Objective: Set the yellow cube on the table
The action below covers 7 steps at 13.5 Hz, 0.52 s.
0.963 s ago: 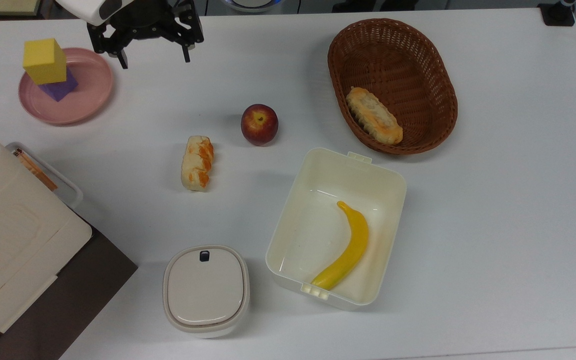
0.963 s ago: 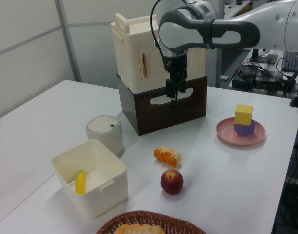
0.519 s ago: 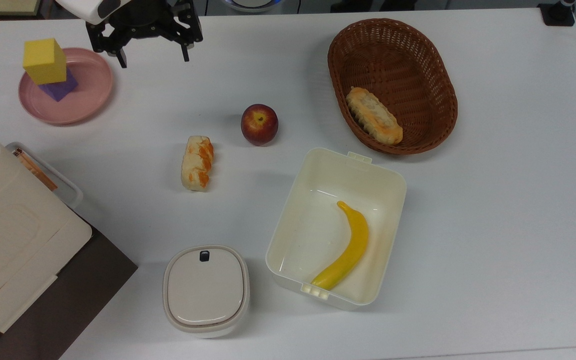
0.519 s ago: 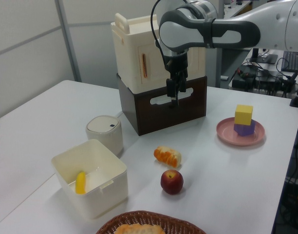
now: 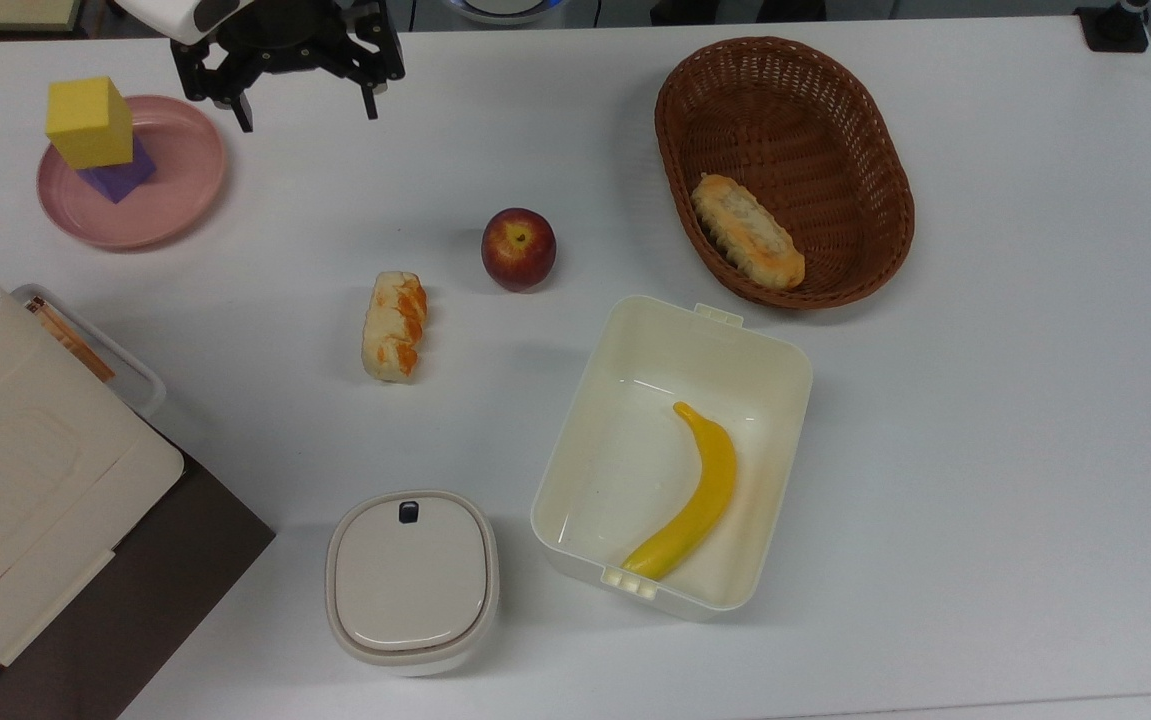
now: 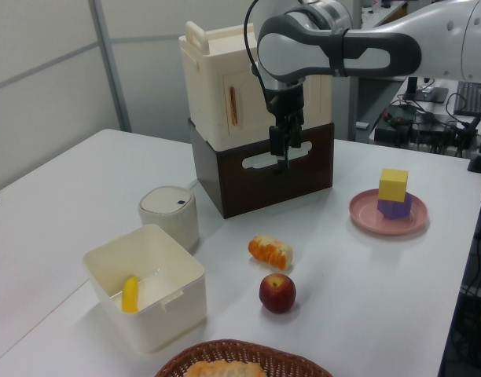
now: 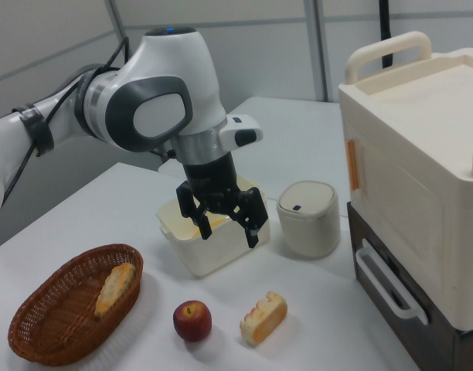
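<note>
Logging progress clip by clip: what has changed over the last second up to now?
The gripper, fingers open and empty, crept slightly toward the top view's top edge; nothing was taken hold of or let go. The yellow cube stays stacked on the purple cube in the pink plate. The peach, basket and banana have not moved.

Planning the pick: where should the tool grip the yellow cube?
Probably from above, closing on two opposite vertical faces of the yellow cube. It stands flat atop the purple cube on the pink plate, sides exposed; the open tool hangs nearby.
</note>
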Tool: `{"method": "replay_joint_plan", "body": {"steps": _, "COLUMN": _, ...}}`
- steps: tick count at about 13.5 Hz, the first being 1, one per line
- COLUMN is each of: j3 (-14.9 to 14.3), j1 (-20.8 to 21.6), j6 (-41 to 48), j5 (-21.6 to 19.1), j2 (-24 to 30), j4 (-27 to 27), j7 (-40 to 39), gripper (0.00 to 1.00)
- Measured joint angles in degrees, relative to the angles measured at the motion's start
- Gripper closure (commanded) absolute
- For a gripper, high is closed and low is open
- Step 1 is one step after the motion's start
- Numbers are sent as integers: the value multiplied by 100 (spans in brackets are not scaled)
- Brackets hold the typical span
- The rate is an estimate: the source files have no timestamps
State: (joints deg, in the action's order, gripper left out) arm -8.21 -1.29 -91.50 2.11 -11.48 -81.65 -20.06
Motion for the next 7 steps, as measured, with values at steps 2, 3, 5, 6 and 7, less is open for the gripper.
{"method": "replay_joint_plan", "body": {"steps": 2, "j3": -2, "j1": -4, "j6": 51, "j5": 0, "j2": 14, "j4": 0, "j7": 0, "gripper": 0}}
{"method": "replay_joint_plan", "body": {"steps": 3, "j3": -6, "j1": -10, "j6": 83, "j5": 1, "j2": 21, "j4": 0, "j7": 0, "gripper": 0}}
{"method": "replay_joint_plan", "body": {"steps": 5, "j3": -31, "j1": -82, "j6": 229, "j5": 5, "j2": 36, "j4": 4, "j7": 0, "gripper": 0}}
{"method": "replay_joint_plan", "body": {"steps": 6, "j3": -39, "j1": -163, "j6": 270, "j5": 5, "j2": 45, "j4": 5, "j7": -4, "gripper": 0}}
{"method": "replay_joint_plan", "body": {"steps": 7, "j3": -48, "j1": -277, "j6": 292, "j5": 8, "j2": 58, "j4": 5, "j7": -51, "gripper": 0}}
